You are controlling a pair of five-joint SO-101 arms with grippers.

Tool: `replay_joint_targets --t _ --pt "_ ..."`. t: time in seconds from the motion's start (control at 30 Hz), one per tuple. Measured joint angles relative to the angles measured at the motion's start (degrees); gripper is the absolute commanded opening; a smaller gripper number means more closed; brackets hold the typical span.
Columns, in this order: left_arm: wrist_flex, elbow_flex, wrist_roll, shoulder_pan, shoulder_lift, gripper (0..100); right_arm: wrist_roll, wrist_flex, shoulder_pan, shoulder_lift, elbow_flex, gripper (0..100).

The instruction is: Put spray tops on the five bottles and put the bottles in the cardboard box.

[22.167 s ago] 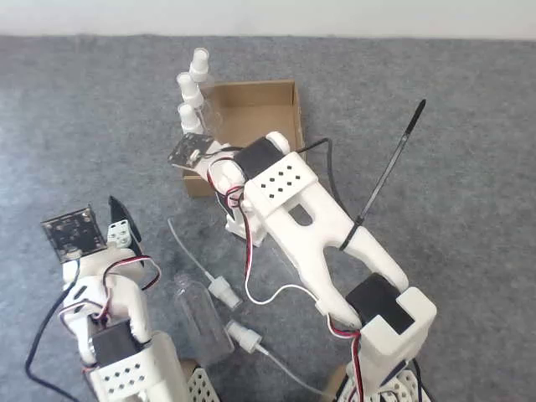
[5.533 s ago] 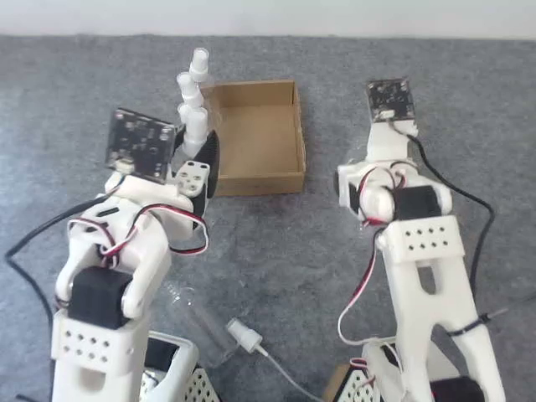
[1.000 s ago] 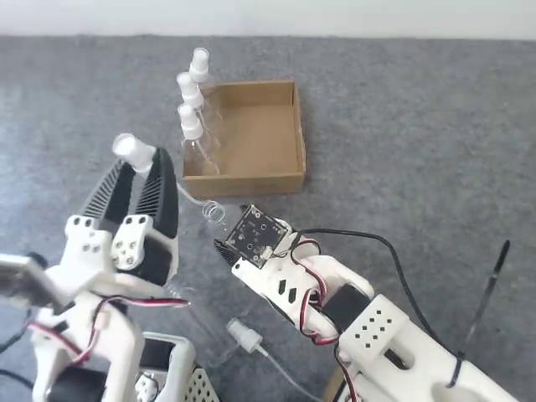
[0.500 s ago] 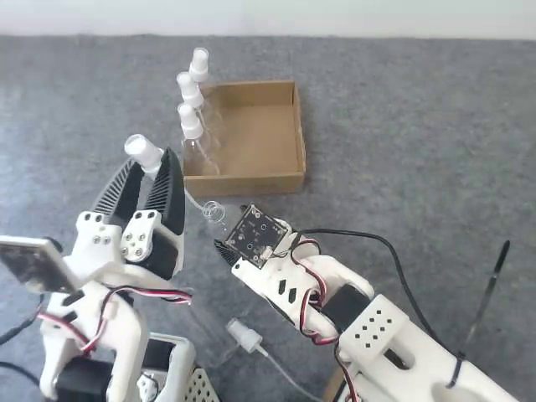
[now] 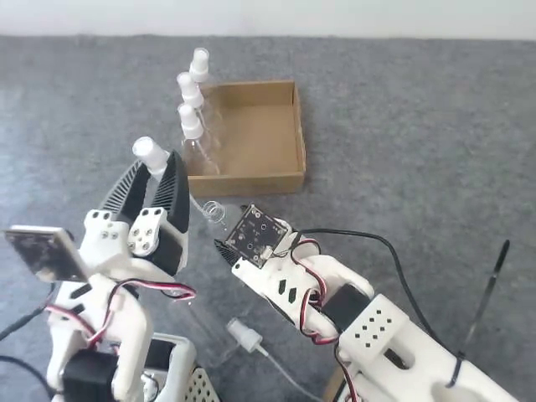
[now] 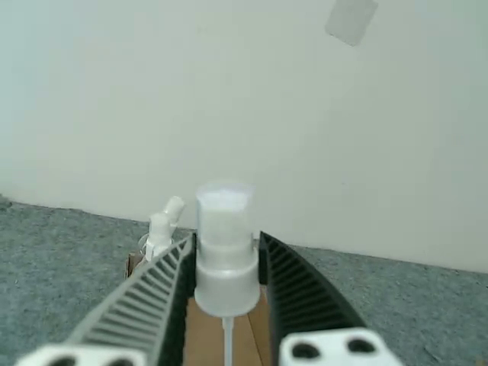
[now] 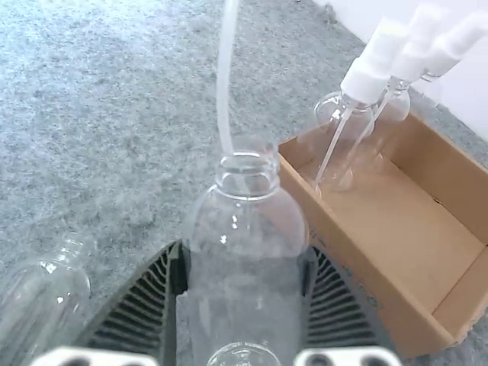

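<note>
The left arm's fingers (image 6: 156, 301) are closed narrowly on a white plastic spray top (image 6: 225, 252), pinching its collar with the nozzle head standing above the tips. Its thin clear dip tube (image 7: 223, 84) hangs down to the open mouth of a clear round plastic bottle (image 7: 244, 252); whether the tube's end is inside the neck I cannot tell. The right arm's fingers (image 7: 126, 316) are parted to the bottle's width and clamp its body below the shoulder, holding it near the open brown cardboard box (image 5: 289, 126).

The bottle looks light, thin-walled and smooth, so it would probably flex or slip under a hard squeeze; the mid-body hold seems sound. The top looks stiff at the collar, which is the place to grip it; the tube looks whippy and may wander off the mouth.

The box holds three capped clear bottles (image 5: 193, 126), standing along one wall. A second uncapped bottle (image 7: 38, 297) lies on the grey carpeted surface (image 5: 419, 126) beside the right arm's fingers; another loose spray top (image 5: 243, 335) lies near the arms' bases.
</note>
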Motion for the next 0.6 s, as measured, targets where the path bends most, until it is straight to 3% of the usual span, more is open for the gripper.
replay_joint_targets --t 0.6 --pt "-1.2 4.7 0.3 0.1 0.0 1 0.0 0.0 0.0 0.0 0.0 2.4"
